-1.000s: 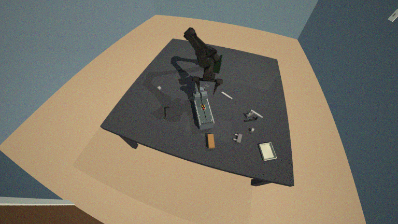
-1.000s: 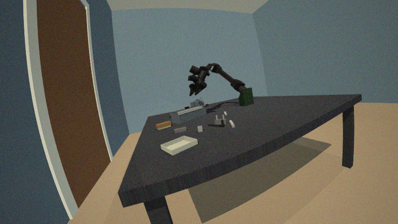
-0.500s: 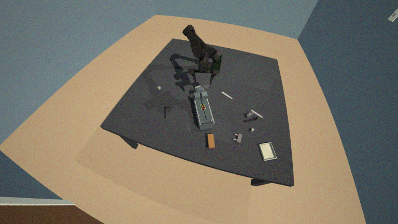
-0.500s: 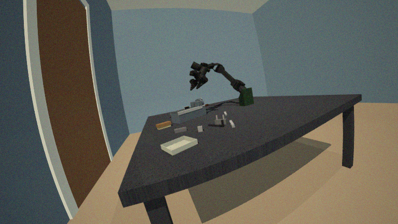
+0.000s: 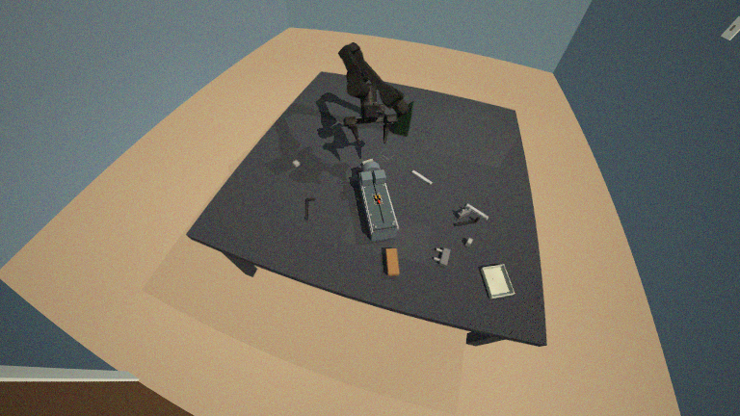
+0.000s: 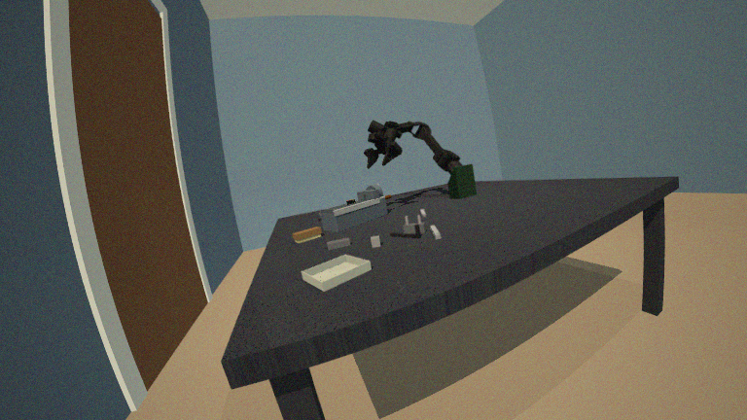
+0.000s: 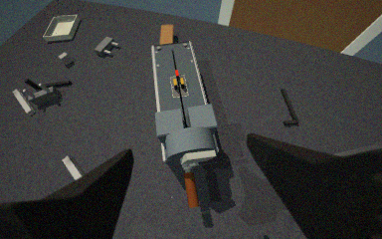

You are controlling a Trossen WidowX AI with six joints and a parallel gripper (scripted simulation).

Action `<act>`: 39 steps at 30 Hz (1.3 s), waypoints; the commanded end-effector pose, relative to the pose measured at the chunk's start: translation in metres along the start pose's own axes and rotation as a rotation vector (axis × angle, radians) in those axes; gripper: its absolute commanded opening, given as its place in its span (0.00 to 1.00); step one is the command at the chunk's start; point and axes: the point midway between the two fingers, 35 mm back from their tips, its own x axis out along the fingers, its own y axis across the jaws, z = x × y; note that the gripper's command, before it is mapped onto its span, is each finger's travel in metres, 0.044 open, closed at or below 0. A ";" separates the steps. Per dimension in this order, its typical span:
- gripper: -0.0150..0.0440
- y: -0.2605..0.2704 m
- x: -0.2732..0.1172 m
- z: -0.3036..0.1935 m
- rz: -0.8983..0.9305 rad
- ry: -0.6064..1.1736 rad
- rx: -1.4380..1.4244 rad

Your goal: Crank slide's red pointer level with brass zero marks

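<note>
End effector: open (image 5: 372,149) (image 6: 376,164) (image 7: 190,144), nothing between its fingers; it hangs above the near end of the machine as the wrist view shows it, fingers spread to either side of the crank, presumably to leave room for lowering around the handle.
Handle: an orange-brown grip (image 6: 388,196) (image 7: 191,189) at the machine's near end in the wrist view, ungripped; it juts outward from the pale crank arm (image 5: 367,161) (image 7: 198,159), likely so it can be swung clear of the housing.
Machine: a long grey body (image 5: 387,210) (image 6: 358,218) (image 7: 166,75) on the table (image 5: 261,215) (image 6: 495,228) (image 7: 119,100), with its crank end towards the robot, which seems meant to put the handle within reach.
Pointer: red (image 5: 379,201) (image 7: 177,73), by the slot, just beyond the brass marks (image 7: 183,81) in the wrist view; it looks not quite level with them.
Next move: probably lower, close on the handle and turn gently; which direction brings the pointer back cannot be told.
Orange block: beyond the machine's far end (image 5: 392,261) (image 6: 306,233) (image 7: 167,34), apart from the crank; purpose unclear.
Tray: pale, shallow, far left in the wrist view (image 5: 502,296) (image 6: 346,277) (image 7: 46,38), well away from the crank.
Writing: no readable labels, brands or lettering.
</note>
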 end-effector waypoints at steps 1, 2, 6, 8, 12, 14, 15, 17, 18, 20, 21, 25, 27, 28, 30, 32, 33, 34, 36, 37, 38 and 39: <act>1.00 0.002 -0.008 -0.013 0.026 -0.011 -0.033; 1.00 0.002 -0.009 -0.014 0.027 -0.012 -0.035; 1.00 0.002 -0.002 -0.018 0.029 -0.011 -0.034; 1.00 0.002 0.006 -0.024 0.030 -0.010 -0.034; 1.00 0.002 0.022 -0.037 0.031 -0.009 -0.034; 1.00 0.001 0.029 -0.044 0.031 -0.009 -0.034; 1.00 0.001 0.033 -0.047 0.031 -0.009 -0.034; 1.00 0.001 0.040 -0.054 0.030 -0.009 -0.034; 1.00 0.001 0.043 -0.058 0.030 -0.009 -0.034; 1.00 0.001 0.050 -0.066 0.028 -0.010 -0.035; 1.00 0.001 0.053 -0.070 0.027 -0.010 -0.035; 1.00 0.001 0.062 -0.083 0.023 -0.011 -0.037; 1.00 0.001 0.062 -0.084 0.023 -0.011 -0.037; 1.00 0.001 0.063 -0.084 0.023 -0.011 -0.037; 1.00 0.001 0.064 -0.085 0.023 -0.011 -0.037; 1.00 0.001 0.067 -0.087 0.023 -0.010 -0.037; 1.00 0.001 0.068 -0.088 0.023 -0.010 -0.037; 1.00 0.001 0.069 -0.089 0.023 -0.010 -0.036; 1.00 0.001 0.072 -0.091 0.024 -0.009 -0.036; 1.00 0.001 0.073 -0.092 0.024 -0.009 -0.036; 1.00 0.001 0.074 -0.094 0.024 -0.009 -0.036; 1.00 0.000 0.076 -0.095 0.024 -0.009 -0.036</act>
